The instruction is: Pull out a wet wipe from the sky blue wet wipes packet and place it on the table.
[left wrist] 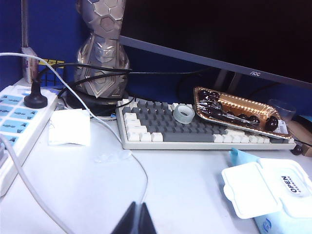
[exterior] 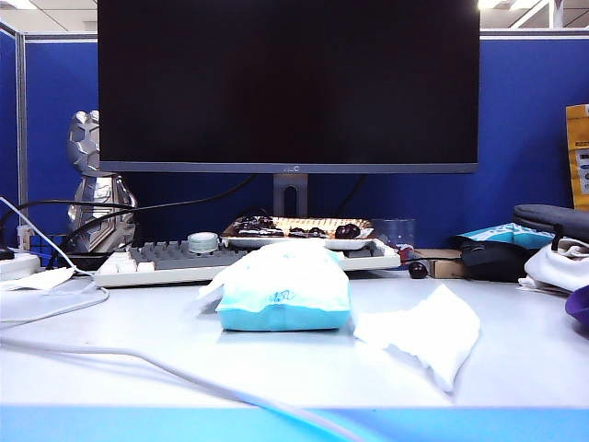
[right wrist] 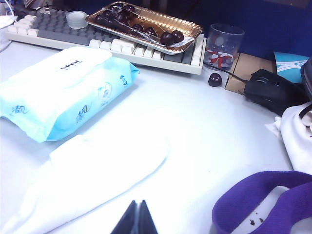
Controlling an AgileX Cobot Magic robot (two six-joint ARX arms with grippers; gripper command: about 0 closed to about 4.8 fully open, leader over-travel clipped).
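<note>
The sky blue wet wipes packet (exterior: 281, 293) lies in the middle of the table (exterior: 138, 322), in front of the keyboard. A white flap marked OPEN shows on its top (left wrist: 273, 192). A white wet wipe (exterior: 425, 333) lies flat and slightly crumpled on the table just right of the packet, free of both grippers. My right gripper (right wrist: 137, 204) is shut and empty, hovering close to the wipe (right wrist: 92, 175), with the packet (right wrist: 63, 95) beyond it. My left gripper (left wrist: 138, 207) is shut and empty over bare table left of the packet. Neither gripper shows in the exterior view.
A keyboard (exterior: 175, 258) carries a roll of tape (left wrist: 184, 113) and a gold tray of dark round pieces (right wrist: 146, 22). A white cable (left wrist: 122, 146), power strip (left wrist: 17, 117), silver figure (exterior: 92, 184), glass cup (right wrist: 223, 46), black mouse (right wrist: 273, 90), white cloth (right wrist: 297, 136) and purple strap (right wrist: 263, 195) lie around.
</note>
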